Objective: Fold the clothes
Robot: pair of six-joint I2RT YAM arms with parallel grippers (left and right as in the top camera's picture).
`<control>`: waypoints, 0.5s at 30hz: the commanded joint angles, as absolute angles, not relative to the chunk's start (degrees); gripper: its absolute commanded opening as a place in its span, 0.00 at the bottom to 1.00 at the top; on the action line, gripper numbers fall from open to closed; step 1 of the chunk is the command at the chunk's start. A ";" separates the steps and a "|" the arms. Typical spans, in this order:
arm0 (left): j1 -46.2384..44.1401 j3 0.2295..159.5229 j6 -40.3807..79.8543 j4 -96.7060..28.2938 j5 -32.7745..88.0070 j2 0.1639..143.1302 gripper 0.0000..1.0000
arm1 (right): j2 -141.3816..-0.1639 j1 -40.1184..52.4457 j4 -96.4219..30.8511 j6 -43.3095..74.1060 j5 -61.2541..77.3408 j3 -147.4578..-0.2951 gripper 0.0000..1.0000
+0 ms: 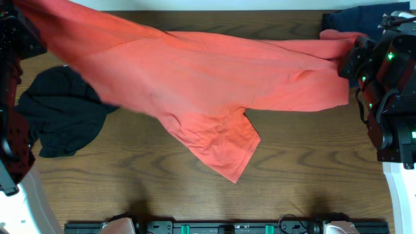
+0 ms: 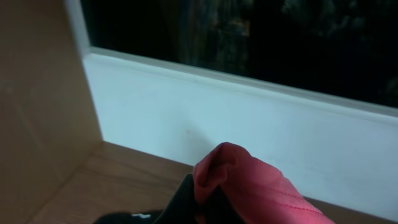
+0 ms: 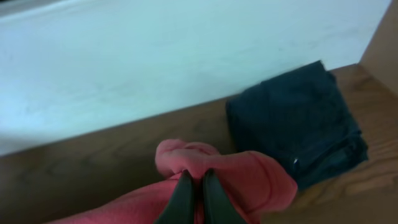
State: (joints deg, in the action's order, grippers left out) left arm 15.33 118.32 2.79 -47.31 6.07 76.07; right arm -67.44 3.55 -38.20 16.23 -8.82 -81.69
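Observation:
A coral-red T-shirt (image 1: 195, 71) is stretched in a band across the table between my two grippers. One sleeve (image 1: 224, 143) hangs down toward the front. My left gripper (image 2: 202, 199) is shut on a bunched edge of the T-shirt (image 2: 249, 180) near the back left corner. At the right side, my right gripper (image 1: 350, 62) is shut on the other end. In the right wrist view its fingers (image 3: 194, 183) pinch a fold of the red cloth (image 3: 249, 177). A black garment (image 1: 62, 114) lies crumpled on the table at the left, partly under the T-shirt.
A folded dark navy garment (image 1: 364, 19) lies at the back right corner, close behind my right gripper and also in the right wrist view (image 3: 298, 124). A white wall (image 2: 249, 118) runs along the table's back edge. Bare wooden tabletop (image 1: 312, 156) shows at the front.

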 commanded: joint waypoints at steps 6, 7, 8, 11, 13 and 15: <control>15.75 118.85 3.05 -50.22 1.89 77.49 0.06 | -68.27 2.98 -48.80 17.98 -2.50 -82.72 0.01; 15.73 118.85 3.05 -51.46 1.87 77.76 0.06 | -68.84 3.01 -50.70 18.00 -1.48 -82.72 0.01; 15.73 118.85 3.05 -52.69 1.89 77.97 0.06 | -69.45 3.05 -52.36 18.02 -0.67 -82.72 0.01; 15.73 118.76 3.09 -56.34 1.89 79.05 0.06 | -71.83 3.07 -57.28 18.02 2.28 -82.56 0.01; 15.75 118.48 3.11 -58.26 1.87 79.99 0.06 | -73.63 3.07 -59.48 17.98 4.49 -81.78 0.01; 15.75 118.37 3.09 -59.68 1.87 81.01 0.06 | -75.37 3.14 -60.05 17.96 6.44 -80.36 0.01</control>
State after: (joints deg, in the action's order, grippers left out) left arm 15.33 118.32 2.79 -59.05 3.40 79.72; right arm -73.58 3.55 -59.55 17.41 2.57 -81.41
